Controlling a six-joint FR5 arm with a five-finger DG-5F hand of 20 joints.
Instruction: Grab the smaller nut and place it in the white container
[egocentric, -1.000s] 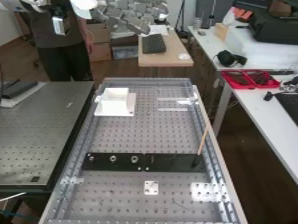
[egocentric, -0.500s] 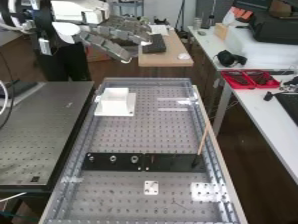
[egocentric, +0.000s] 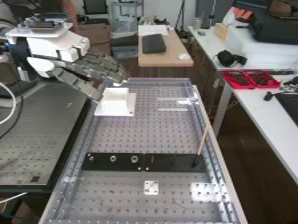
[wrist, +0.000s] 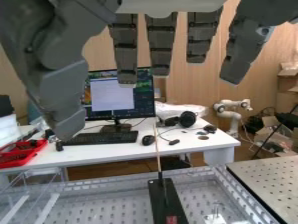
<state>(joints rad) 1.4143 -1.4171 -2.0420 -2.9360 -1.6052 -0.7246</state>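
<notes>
Fingers: wide, close to straight and spread apart, nothing held; in the wrist view the fingers hang apart with the thumb set off to one side.
Arm: white, entering at the high view's upper left, carrying the fingers at the bench's far left corner.
White container: upright at the far left of the bench; fingertips very near it at its far left side, contact cannot be confirmed.
Bench: grey, perforated with rows of holes, framed by rails.
Black bar: flat, across the near part of the bench, well apart from the fingers.
Smaller nut: standing on the black bar, leftmost of three round parts in the high view, outside the white container.
Larger nut: on the black bar, between the smaller nut and the bearing.
Bearing: on the black bar, just beside the larger nut.
Stick: thin, wooden, rising at a tilt from the black bar's right end in the high view.
White plate: square, flat on the bench, nearer than the black bar.
Red trays: side by side on a white table.
Monitor: upright behind a keyboard.
</notes>
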